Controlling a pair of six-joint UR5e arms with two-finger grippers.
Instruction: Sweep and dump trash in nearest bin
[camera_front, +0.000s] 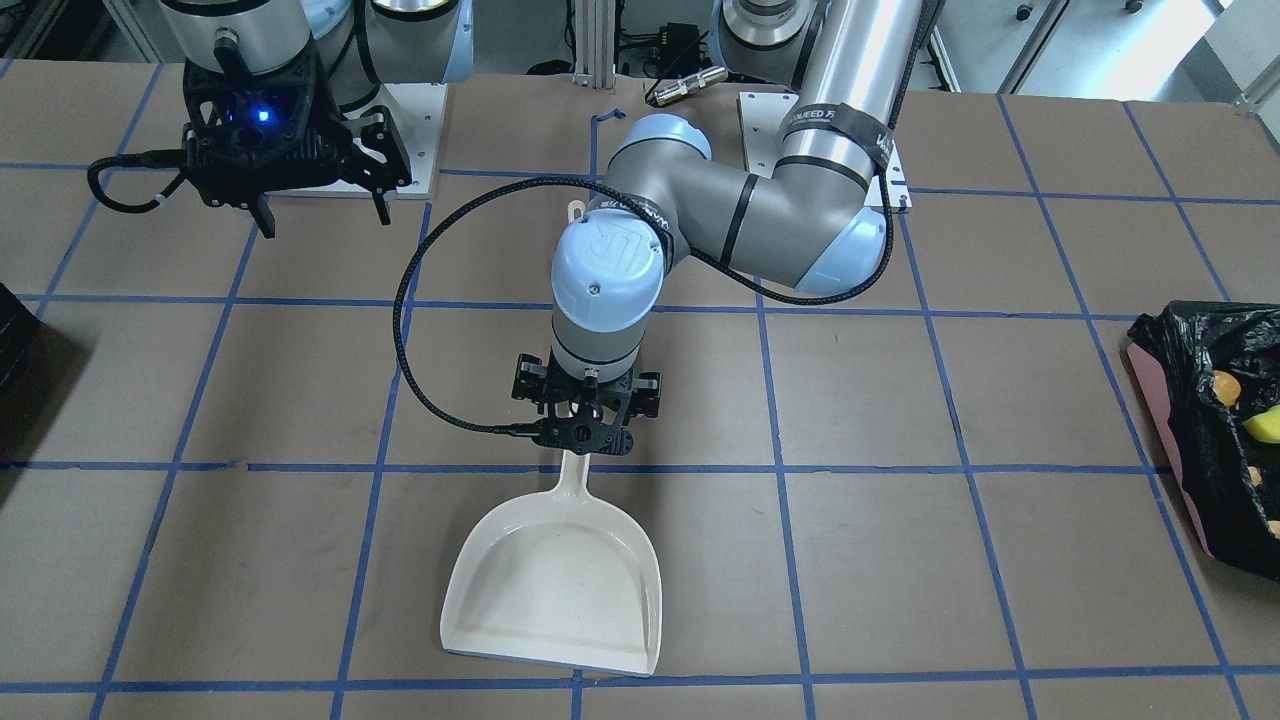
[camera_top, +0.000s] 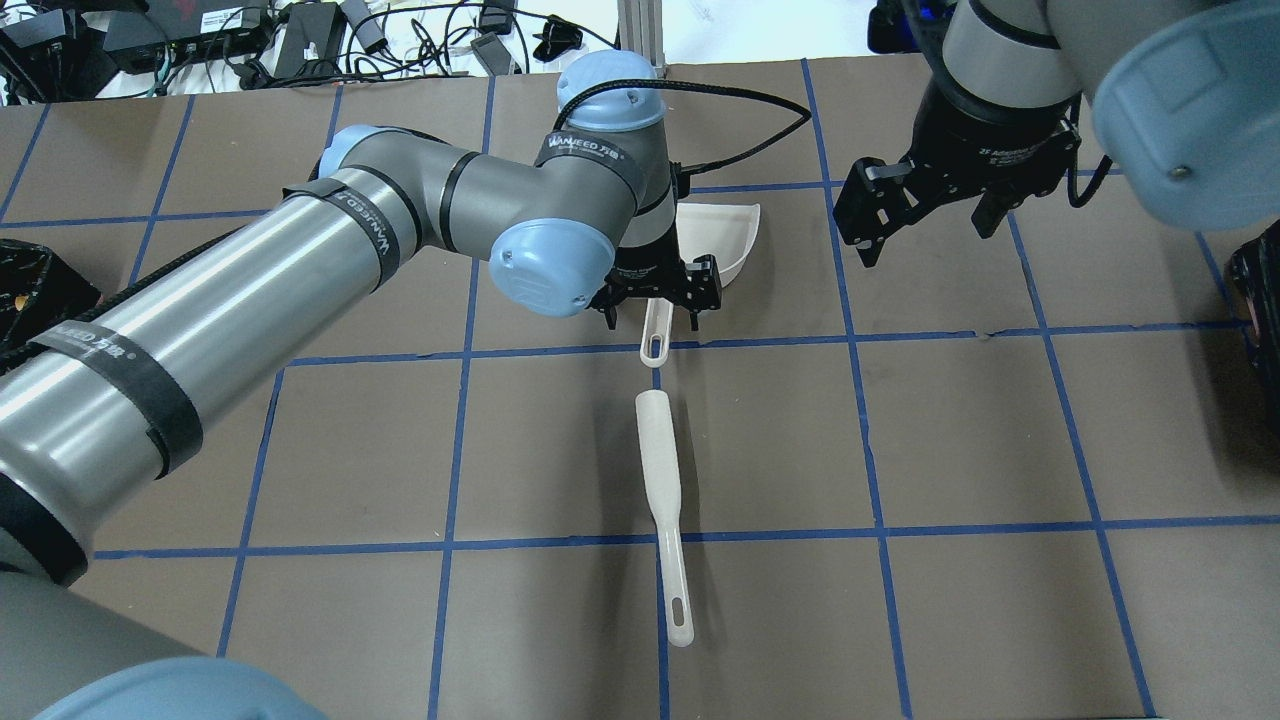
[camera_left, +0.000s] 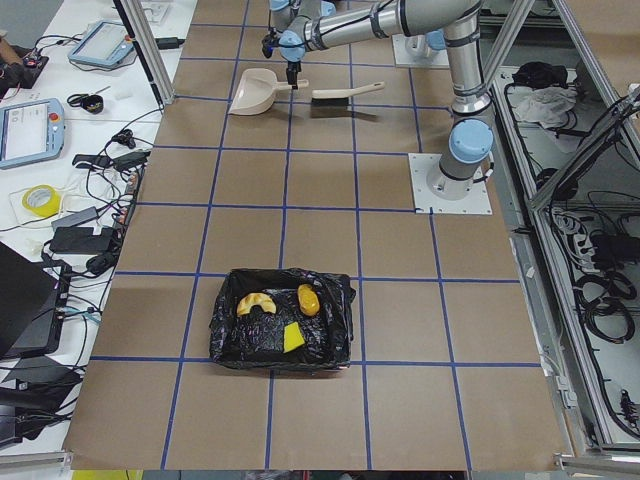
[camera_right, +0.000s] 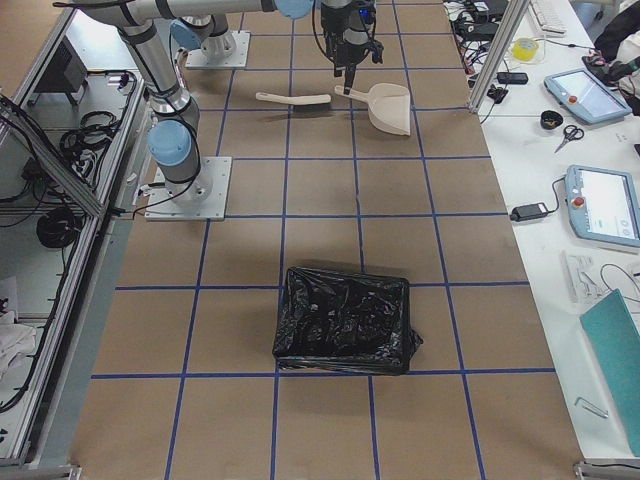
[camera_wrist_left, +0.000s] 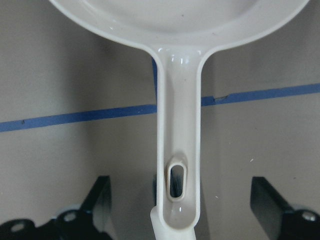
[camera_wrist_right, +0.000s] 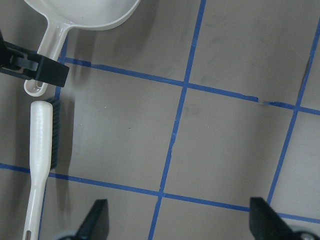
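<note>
Sitting by the left-end edge of the table (camera_front: 1000, 400), the bin (camera_front: 1185, 350) is well apart from the dustpan (camera_front: 555, 575), mid-table, brush (camera_top: 660, 470) just behind its handle (camera_wrist_left: 180, 125). Left gripper (camera_top: 652, 320) points straight down, fingers (camera_wrist_left: 95, 200) wide astride that handle, ungripped; right gripper (camera_top: 925, 238) hovers spread, empty.

1. Front: across the table (camera_front: 1000, 400), looking back and steeply down.
2. Overhead: opposite side, high, looking forward.
3. Sides: far, at opposite table ends.
4. Wrists: close, downward; both show the dustpan handle (camera_wrist_left: 177, 125).
</note>
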